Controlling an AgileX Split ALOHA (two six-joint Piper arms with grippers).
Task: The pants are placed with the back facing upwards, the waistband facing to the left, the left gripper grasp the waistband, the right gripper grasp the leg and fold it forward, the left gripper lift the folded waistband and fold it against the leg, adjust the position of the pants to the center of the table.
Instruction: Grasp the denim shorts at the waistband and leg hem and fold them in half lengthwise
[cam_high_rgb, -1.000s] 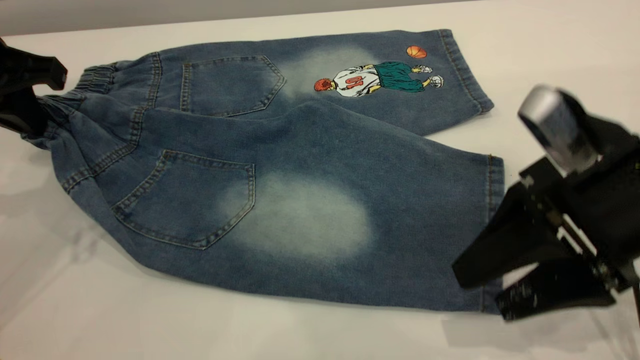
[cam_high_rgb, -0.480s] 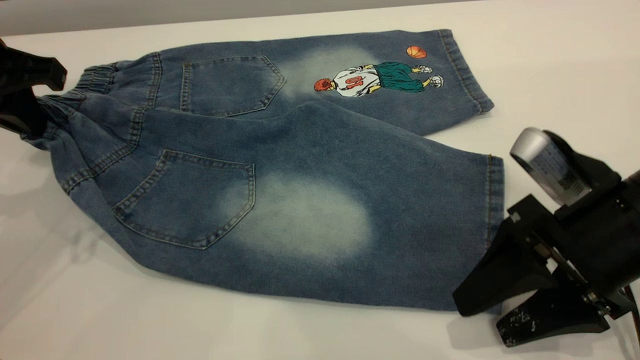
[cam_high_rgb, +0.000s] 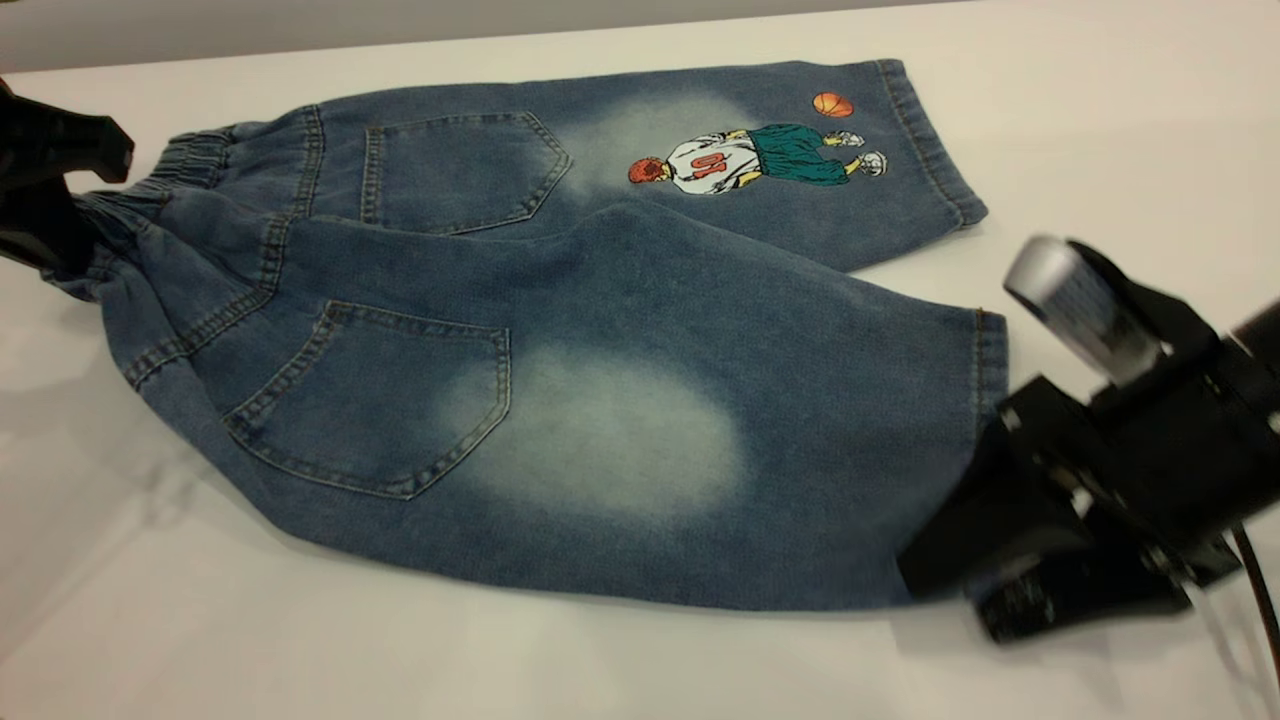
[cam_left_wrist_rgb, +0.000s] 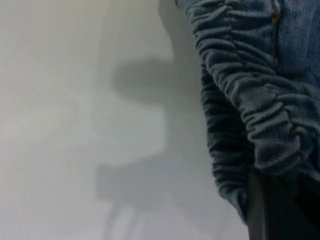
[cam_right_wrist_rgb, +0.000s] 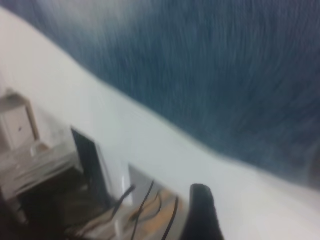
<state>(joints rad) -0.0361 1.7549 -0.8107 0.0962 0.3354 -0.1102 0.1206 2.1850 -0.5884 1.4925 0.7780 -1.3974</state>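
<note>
The blue denim pants (cam_high_rgb: 640, 260) lie back up on the white table (cam_high_rgb: 300, 640), with the elastic waistband (cam_high_rgb: 190, 155) to the left. My left gripper (cam_high_rgb: 75, 205) is at the far left, shut on the gathered waistband (cam_left_wrist_rgb: 240, 75), which runs into a dark finger (cam_left_wrist_rgb: 262, 215). The leg (cam_high_rgb: 600, 430) with the pale oval is the near one. The cartoon leg (cam_high_rgb: 740, 158) lies behind it. My right gripper (cam_high_rgb: 950, 600) sits low at this leg's near hem corner, open, with its jaws either side of the hem. In the right wrist view one finger (cam_right_wrist_rgb: 200, 210) shows below blurred denim (cam_right_wrist_rgb: 210, 65).
Bare table lies in front of the pants and to their right (cam_high_rgb: 1100, 120). The right wrist view shows the table's edge (cam_right_wrist_rgb: 125, 115), with cables and boxes (cam_right_wrist_rgb: 45, 170) beyond it.
The right gripper dropped towards the table at the near hem corner of the leg. The left gripper and the pants have not moved.
</note>
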